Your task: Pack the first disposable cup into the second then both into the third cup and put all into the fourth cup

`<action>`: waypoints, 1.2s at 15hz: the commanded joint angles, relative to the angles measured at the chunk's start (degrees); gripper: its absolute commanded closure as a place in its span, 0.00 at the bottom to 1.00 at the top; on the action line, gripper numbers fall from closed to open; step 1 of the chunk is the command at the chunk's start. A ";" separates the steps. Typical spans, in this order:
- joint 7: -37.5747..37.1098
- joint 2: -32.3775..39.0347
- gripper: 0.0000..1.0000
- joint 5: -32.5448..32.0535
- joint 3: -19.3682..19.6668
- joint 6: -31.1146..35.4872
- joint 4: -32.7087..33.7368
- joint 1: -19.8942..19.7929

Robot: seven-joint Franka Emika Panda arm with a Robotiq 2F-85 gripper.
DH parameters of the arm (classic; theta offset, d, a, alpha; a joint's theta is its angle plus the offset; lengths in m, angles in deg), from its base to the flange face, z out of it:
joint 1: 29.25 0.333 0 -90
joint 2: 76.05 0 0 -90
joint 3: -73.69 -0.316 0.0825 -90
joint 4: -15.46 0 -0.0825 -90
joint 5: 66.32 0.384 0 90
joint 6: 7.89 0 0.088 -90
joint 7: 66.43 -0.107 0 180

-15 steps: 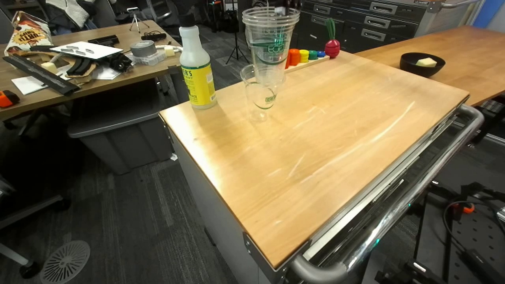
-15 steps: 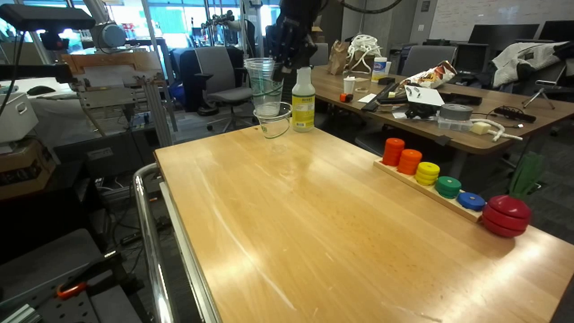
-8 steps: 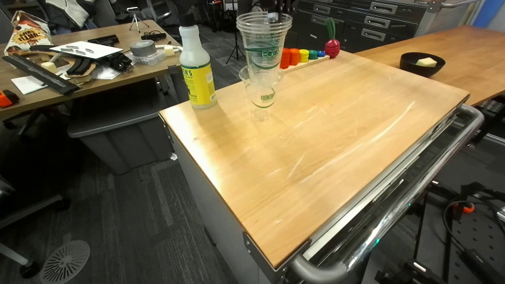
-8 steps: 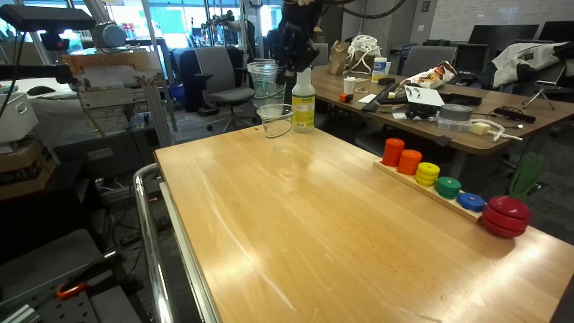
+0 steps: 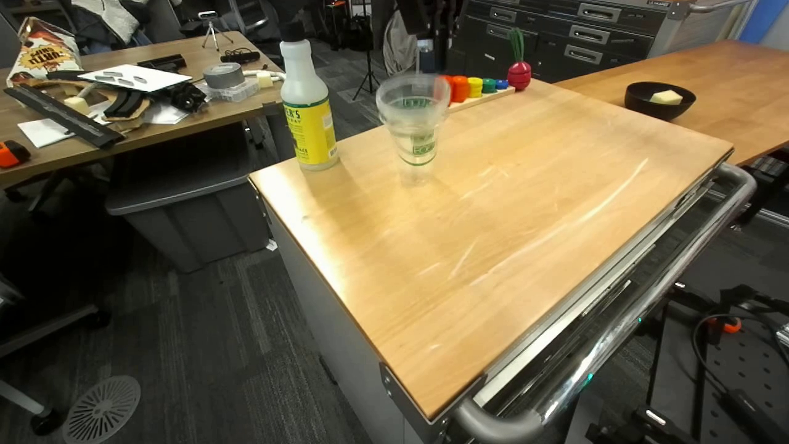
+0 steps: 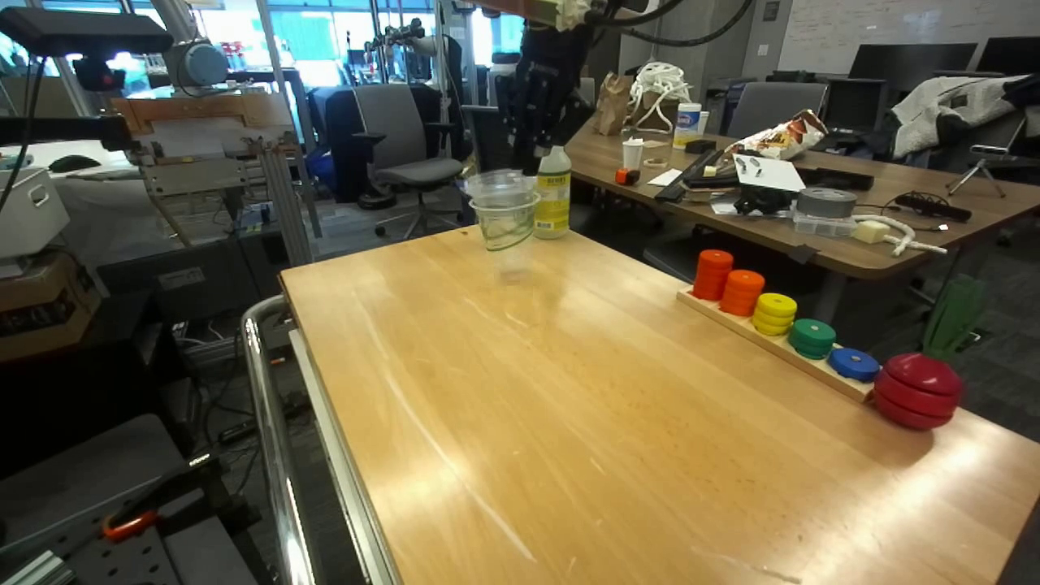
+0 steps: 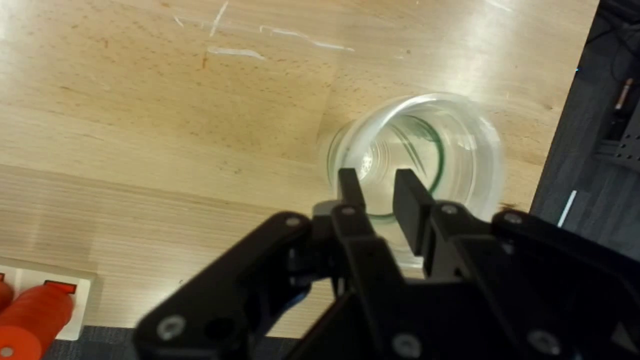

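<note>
Listing clear plastic cups (image 6: 504, 223), nested upright at the far side of the desk (image 6: 520, 406) in an exterior view, with upper rims raised above the outermost rim; too blurred to count. Listing also the pincer (image 7: 377, 180), close over the cups in the wrist view, with tips spread apart and nothing visibly pinched; whether touching the rim, impossible to tell.

Judged in handling as light, thin-walled, springy and slippery; likely to dent or crack under a hard squeeze, to slide or tip under a nudge. Best gripped at the rim, one tip inside, one outside.

Noting a yellow-labelled bottle (image 6: 552, 203), near the cups and right of them in that exterior view, not touching, partly hidden by the pincer; likely the main hindrance to a sideways swing. Noting also, farther right and nearer, a row of coloured rings (image 6: 774, 315), with a toy radish (image 6: 918, 392) just beside its near end; hardly in the way.
</note>
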 commanded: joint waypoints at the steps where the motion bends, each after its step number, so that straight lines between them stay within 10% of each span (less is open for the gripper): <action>1: 1.08 0.21 0.44 0.41 -0.36 -1.05 1.44 -0.75; 7: 1.21 -4.84 0.01 -2.23 0.38 -6.22 0.39 -1.12; 18: 1.78 -14.82 0.00 -2.83 4.96 -15.67 -3.37 -4.99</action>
